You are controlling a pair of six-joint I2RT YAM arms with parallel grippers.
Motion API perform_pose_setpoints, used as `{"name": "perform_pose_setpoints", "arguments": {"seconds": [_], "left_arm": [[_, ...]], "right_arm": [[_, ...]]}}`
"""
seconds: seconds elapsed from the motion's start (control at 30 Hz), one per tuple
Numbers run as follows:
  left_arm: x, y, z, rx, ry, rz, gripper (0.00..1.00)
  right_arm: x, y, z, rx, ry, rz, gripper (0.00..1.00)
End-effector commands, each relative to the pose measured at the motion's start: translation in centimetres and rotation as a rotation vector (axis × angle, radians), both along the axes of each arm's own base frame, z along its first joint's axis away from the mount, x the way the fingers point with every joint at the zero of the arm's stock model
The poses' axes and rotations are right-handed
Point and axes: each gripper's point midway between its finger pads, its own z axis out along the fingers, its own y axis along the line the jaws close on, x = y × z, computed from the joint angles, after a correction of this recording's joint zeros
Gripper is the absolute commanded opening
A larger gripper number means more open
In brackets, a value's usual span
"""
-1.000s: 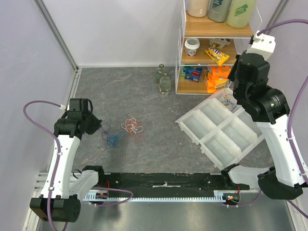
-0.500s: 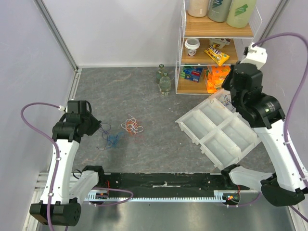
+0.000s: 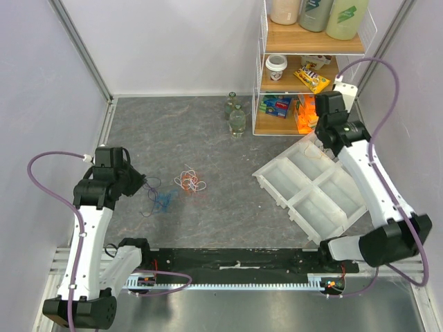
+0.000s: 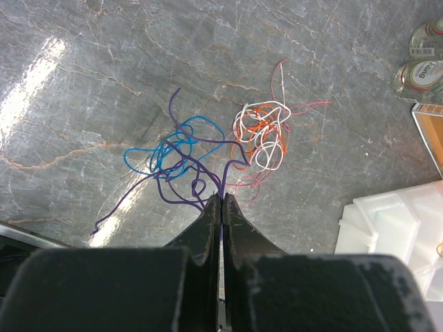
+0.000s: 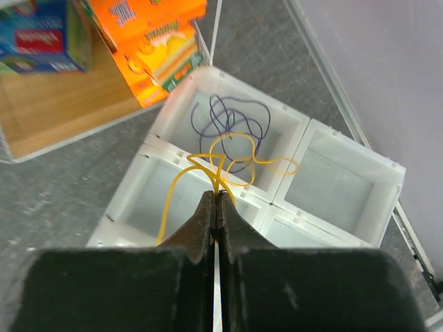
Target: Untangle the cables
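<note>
Coming down and slightly to the left, the right gripper (image 5: pixel 217 197) is now pinching a yellow cable (image 5: pixel 181 178) tight between closed jaws and trailing it across the tray (image 5: pixel 332 187) by the right edge. A dark cable (image 5: pixel 228 117) is lying in the tray's far compartment, under one yellow loop. Over by the left edge the left gripper (image 4: pixel 221 202) is barely shifting. It is clamped on a purple cable (image 4: pixel 173 197) that is running back into the blue cable (image 4: pixel 169 146). The orange-white clump (image 4: pixel 259 131) is sitting just beside them, toward mid-table.

These strands are looking featherlight and limp, thin enough to slide out of a pinch. Weight isn't the worry; snagging is. Purple is looping through blue, so I'd be gripping near a free end and drawing slowly and low, or blue will be coming along too.
</note>
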Motion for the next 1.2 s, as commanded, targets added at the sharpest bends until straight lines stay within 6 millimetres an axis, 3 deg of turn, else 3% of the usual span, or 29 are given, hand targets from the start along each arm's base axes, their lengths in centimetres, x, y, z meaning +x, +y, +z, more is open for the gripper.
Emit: {"name": "perform_pose_setpoints", "arguments": {"seconds": [0.0,0.07,0.13,0.2,0.33,0.77,1.0,1.17], "left_arm": [[-0.1,-0.5,0.3,-0.042,-0.020,0.016,0.02],[-0.2,-0.5,0.3,-0.044,-0.021,0.021,0.02],[-0.2,-0.5,0.3,-0.046,-0.024,0.027,0.02],[-0.3,-0.4,0.3,-0.046,-0.028,0.035,0.02],[-0.3,-0.4,0.2,-0.051,-0.025,0.039,0.02],[0.7,-0.7,0.4,-0.053,-0.017,0.020,0.01],[0.8,-0.8,0.4,-0.059,-0.020,0.018,0.02],[0.7,-0.8,0.4,-0.058,-0.023,0.019,0.01]], "right_arm": [[1.4,-0.1,-4.6,-0.045,0.091,0.008,0.00],[1.2,1.4,-6.4,0.022,0.127,0.075,0.00],[0.7,2.9,-6.7,0.077,0.130,0.143,0.00],[0.3,2.7,-4.4,0.053,0.081,0.135,0.00],[-0.6,1.7,2.1,-0.013,-0.012,0.096,0.00],[-5.7,1.5,19.9,0.071,-0.360,0.150,0.00],[-6.6,3.3,25.3,0.165,-0.513,0.260,0.00],[-7.4,3.0,26.9,0.166,-0.580,0.261,0.00]]}}
